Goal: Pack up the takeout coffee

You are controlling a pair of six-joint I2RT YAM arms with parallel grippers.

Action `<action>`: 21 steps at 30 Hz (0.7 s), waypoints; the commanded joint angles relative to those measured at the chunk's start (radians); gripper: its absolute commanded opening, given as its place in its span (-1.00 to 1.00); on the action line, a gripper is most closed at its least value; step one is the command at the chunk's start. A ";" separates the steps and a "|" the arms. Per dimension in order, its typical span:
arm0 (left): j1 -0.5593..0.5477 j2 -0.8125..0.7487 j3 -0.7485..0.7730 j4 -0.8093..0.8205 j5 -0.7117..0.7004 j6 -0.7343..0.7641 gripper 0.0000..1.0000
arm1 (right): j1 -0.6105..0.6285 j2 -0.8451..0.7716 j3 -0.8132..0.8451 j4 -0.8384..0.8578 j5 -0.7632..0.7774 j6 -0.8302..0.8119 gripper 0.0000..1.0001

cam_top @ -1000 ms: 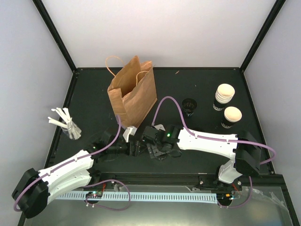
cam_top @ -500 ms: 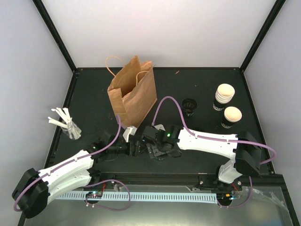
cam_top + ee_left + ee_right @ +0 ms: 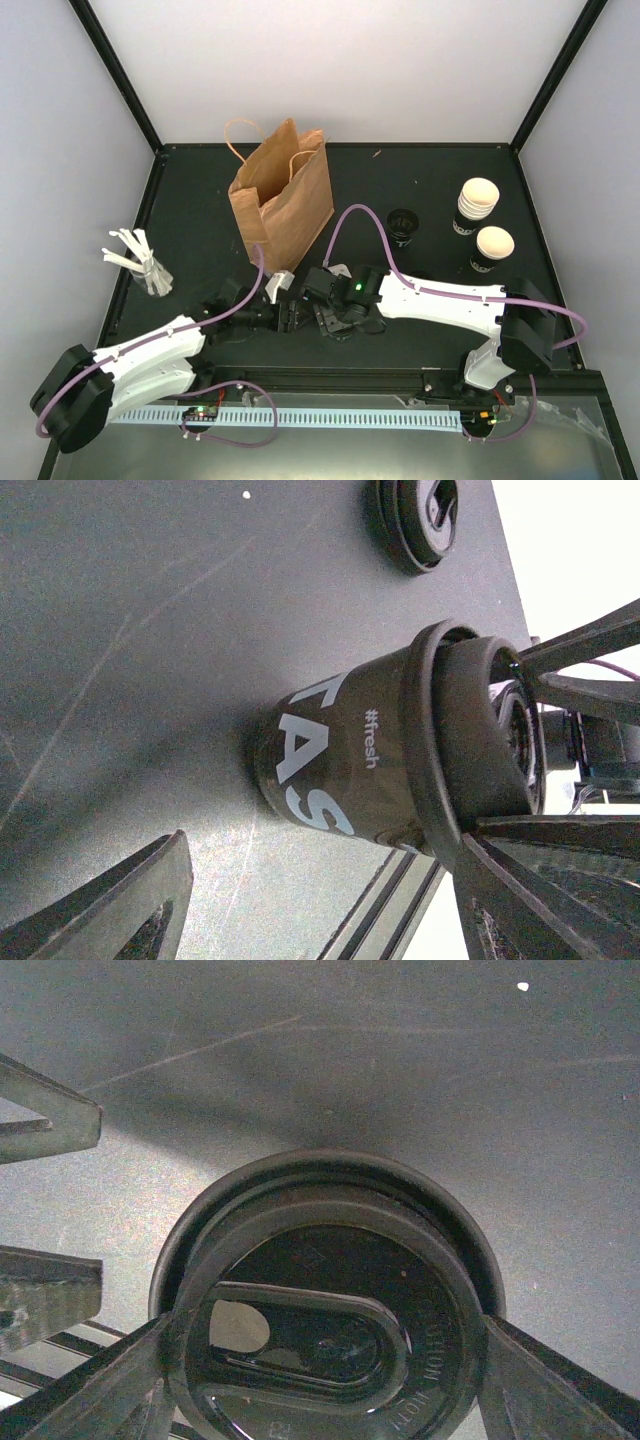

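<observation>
Dark, scuffed table [image 3: 200,200] enclosed by pale walls [image 3: 350,60]. White stirrers [image 3: 135,262] lay at its left edge. A brown paper bag [image 3: 283,200] stood beyond the left gripper [image 3: 285,313], whose jaws gaped wide, holding nothing. At centre the lidded takeout coffee [image 3: 370,770] stood on the surface, the right gripper [image 3: 327,1325] clamped on its top. Rightward sat 1 black cup [image 3: 402,226], 1 nested stack [image 3: 477,207] and 1 open cup [image 3: 493,250].

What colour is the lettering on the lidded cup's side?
White, on the black lidded cup; the left wrist view shows it best.
</observation>
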 commanded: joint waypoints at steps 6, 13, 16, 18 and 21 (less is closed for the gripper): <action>0.005 0.045 -0.013 0.119 0.060 -0.031 0.44 | -0.004 -0.018 -0.014 0.018 0.002 0.014 0.56; 0.005 0.067 -0.019 0.162 0.079 -0.044 0.46 | -0.003 -0.011 -0.024 0.032 -0.007 0.012 0.55; 0.003 0.090 -0.020 0.181 0.086 -0.048 0.46 | -0.003 -0.004 -0.027 0.032 -0.011 0.008 0.55; 0.003 0.109 -0.020 0.198 0.094 -0.050 0.46 | -0.003 -0.002 -0.031 0.034 -0.012 0.008 0.55; 0.001 0.134 -0.019 0.228 0.106 -0.057 0.46 | -0.004 0.000 -0.033 0.034 -0.015 0.005 0.55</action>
